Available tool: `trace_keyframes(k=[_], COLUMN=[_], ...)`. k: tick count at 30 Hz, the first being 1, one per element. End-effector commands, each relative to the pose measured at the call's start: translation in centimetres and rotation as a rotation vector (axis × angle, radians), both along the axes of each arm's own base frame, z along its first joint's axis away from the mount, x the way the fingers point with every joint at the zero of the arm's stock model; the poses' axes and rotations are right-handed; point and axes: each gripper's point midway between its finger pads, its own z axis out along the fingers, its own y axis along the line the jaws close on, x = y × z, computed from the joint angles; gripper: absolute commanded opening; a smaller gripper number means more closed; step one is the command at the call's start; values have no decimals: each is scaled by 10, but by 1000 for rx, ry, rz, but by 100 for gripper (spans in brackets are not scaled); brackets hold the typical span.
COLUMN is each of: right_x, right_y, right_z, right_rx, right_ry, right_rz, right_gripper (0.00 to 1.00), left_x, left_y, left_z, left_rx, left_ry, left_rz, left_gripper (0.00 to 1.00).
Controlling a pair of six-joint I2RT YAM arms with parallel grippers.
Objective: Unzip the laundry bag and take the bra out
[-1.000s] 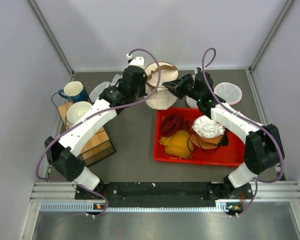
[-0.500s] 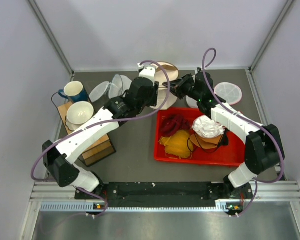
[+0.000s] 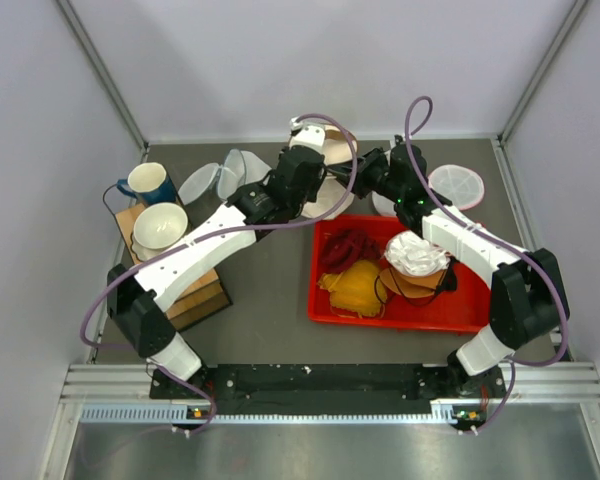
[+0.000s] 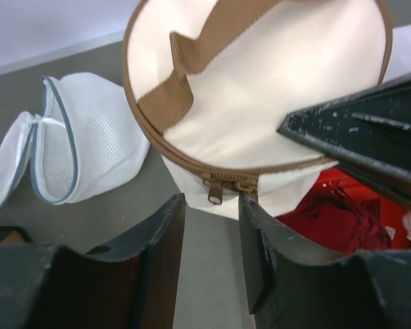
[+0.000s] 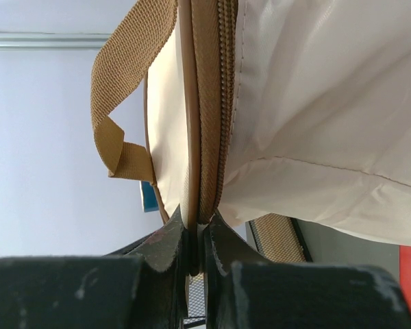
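The cream-beige laundry bag (image 3: 332, 203) with brown trim hangs in the air at the back centre, its round zipped end (image 4: 260, 89) facing the left wrist camera. My left gripper (image 4: 209, 212) is open and empty just in front of the brown zipper pull (image 4: 216, 194), without touching it; it is near the bag's front in the top view (image 3: 318, 185). My right gripper (image 5: 195, 236) is shut on the bag's brown zipper rim (image 5: 207, 137) and holds the bag from the right (image 3: 352, 175). The zipper looks closed. The black bra is hidden.
A red tray (image 3: 460, 305) at the right holds a dark red garment (image 3: 348, 247), a yellow one (image 3: 355, 285) and a white cupped one (image 3: 415, 252). White mesh pouches lie left (image 3: 215, 175) and right (image 3: 457, 185) of the bag. A mug (image 3: 148, 183) and bowl (image 3: 160, 225) sit on a wooden box (image 3: 195, 290).
My left arm has swung right, from the bag's left side to its front by the zipper pull. The right gripper has kept its grip on the rim.
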Motion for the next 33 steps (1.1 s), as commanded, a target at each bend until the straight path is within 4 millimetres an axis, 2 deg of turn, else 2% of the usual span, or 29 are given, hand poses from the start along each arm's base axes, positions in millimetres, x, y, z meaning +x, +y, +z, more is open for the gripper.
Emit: trace_keyframes(k=[1,3,10,13,16,20,21,24,30,33], right_x=[-6,-6,-7,-7,-6,-7,-7,-5,-6,-8], right_y=[-5,-5,-5,-5,-6,-6,-6,-10,-20,-13], right_z=[63,61,57,59,61,60,60,58,48,43], right_rx=[75,73,72,75,79,75,71,54,3,-43], right_ry=[-162,-158,-152,-156,-159,-158,-159,-162,-175,-200], right_rz=[4,3,4,4,4,4,6,1,19,114], right_gripper=[0,0,0,0,0,0,0,0,0,0], left_x=[13,14,13,13,14,16,15,14,11,11], left_y=[-3,-6,-10,-11,-14,-12,-12,-6,7,9], left_z=[25,26,25,18,15,20,21,23,30,35], left_rx=[-8,-10,-7,-11,-17,-23,-25,-12,-23,-56], left_ry=[-71,-70,-55,-43,-40,-55,-58,-59,-56,-52], left_rz=[30,21,-4,-4,-7,1,1,15,19,-25], left_gripper=[42,38,38,34,28,20,11,0,0,0])
